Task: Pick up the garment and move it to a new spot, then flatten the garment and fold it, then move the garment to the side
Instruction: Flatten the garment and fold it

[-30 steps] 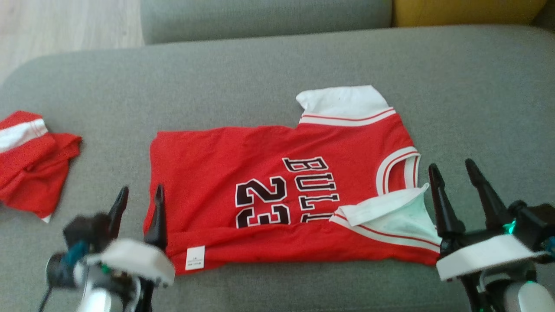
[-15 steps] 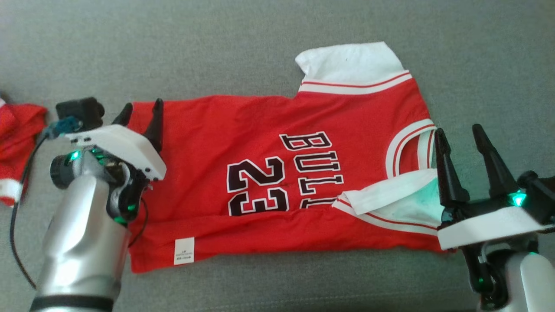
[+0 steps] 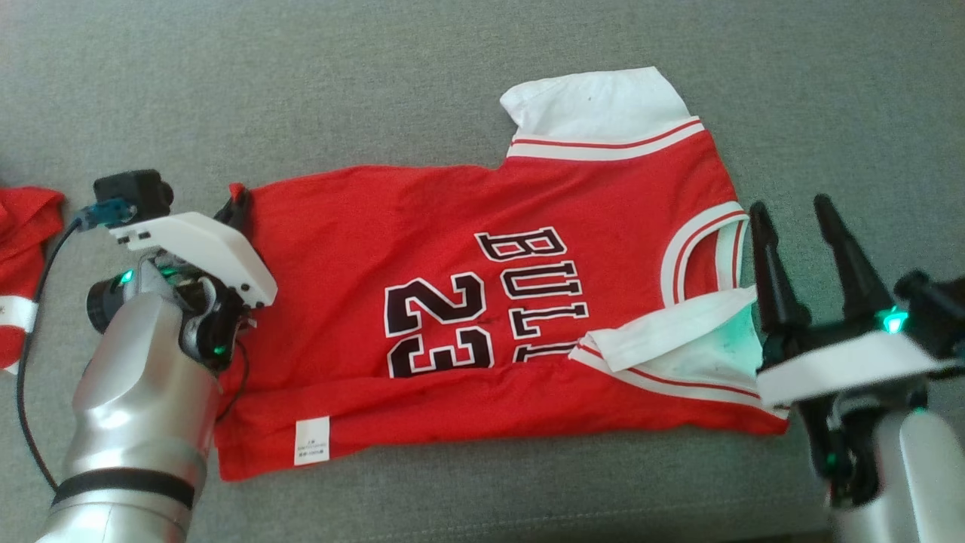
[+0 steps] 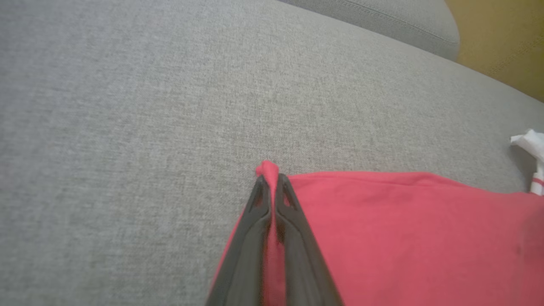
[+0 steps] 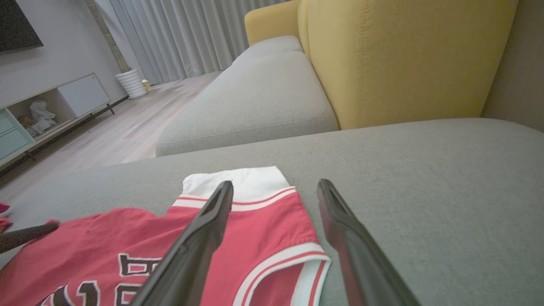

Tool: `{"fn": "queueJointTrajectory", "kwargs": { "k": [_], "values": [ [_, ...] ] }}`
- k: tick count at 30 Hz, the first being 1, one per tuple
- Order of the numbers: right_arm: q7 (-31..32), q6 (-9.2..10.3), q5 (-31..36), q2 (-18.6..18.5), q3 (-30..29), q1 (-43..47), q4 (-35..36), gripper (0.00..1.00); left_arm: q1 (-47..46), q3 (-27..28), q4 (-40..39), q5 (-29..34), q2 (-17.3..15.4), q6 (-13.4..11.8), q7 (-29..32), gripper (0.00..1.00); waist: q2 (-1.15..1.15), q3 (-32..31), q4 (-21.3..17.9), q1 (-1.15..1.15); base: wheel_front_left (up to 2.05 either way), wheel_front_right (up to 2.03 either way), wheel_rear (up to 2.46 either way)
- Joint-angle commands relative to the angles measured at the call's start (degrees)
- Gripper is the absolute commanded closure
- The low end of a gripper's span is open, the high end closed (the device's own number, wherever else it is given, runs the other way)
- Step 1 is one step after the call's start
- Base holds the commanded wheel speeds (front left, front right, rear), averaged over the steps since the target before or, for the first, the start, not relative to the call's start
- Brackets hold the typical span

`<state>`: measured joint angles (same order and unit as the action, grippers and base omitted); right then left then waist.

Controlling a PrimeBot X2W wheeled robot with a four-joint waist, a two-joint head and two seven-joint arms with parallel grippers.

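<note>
Left gripper (image 3: 237,205) has just snapped closed. Its fingers (image 4: 248,242), apart over the hem a moment ago, now pinch the far hem corner of the red Bulls jersey (image 3: 482,302), with a nub of cloth poking past the tips. Jersey lies spread, print up, on the grey sofa cushion (image 3: 377,90), near long edge turned over. Right gripper (image 3: 788,205) unchanged, fingers wide apart beside the neckline, holding nothing. Looks like the grasp for folding: left end secured, right end not yet gripped.
</note>
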<state>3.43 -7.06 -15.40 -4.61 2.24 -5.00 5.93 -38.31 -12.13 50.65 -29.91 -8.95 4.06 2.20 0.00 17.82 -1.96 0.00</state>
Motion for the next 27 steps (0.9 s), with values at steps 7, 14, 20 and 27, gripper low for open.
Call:
{"fn": "queueJointTrajectory", "kwargs": {
  "k": [7,14,20,27],
  "values": [
    [-0.71,-0.43,-2.06,-3.1,0.97,-14.09,-8.88,0.0,-4.63,0.15,1.78,0.42,-0.24,0.98,-3.45,1.0,0.0,0.94,1.86,0.0,0.0,0.0,0.0],
    [0.34,-0.43,-5.52,-7.04,4.07,-31.64,-26.2,0.0,-9.98,-1.53,3.39,0.61,2.45,1.62,-5.46,1.0,0.0,5.52,5.85,0.0,0.0,0.0,0.0],
    [1.83,-0.43,-7.43,-8.06,9.63,-42.41,-39.54,0.0,-12.59,-2.6,5.06,0.44,3.59,2.14,-7.06,1.0,0.0,7.64,7.28,0.0,0.0,0.0,0.0],
    [7.5,-0.43,-9.65,-7.81,15.13,-49.95,-54.63,0.0,-14.09,-3.85,8.35,-0.43,4.59,2.78,-9.05,1.0,0.0,7.72,8.2,0.0,0.0,0.0,0.0]
  ]
}}
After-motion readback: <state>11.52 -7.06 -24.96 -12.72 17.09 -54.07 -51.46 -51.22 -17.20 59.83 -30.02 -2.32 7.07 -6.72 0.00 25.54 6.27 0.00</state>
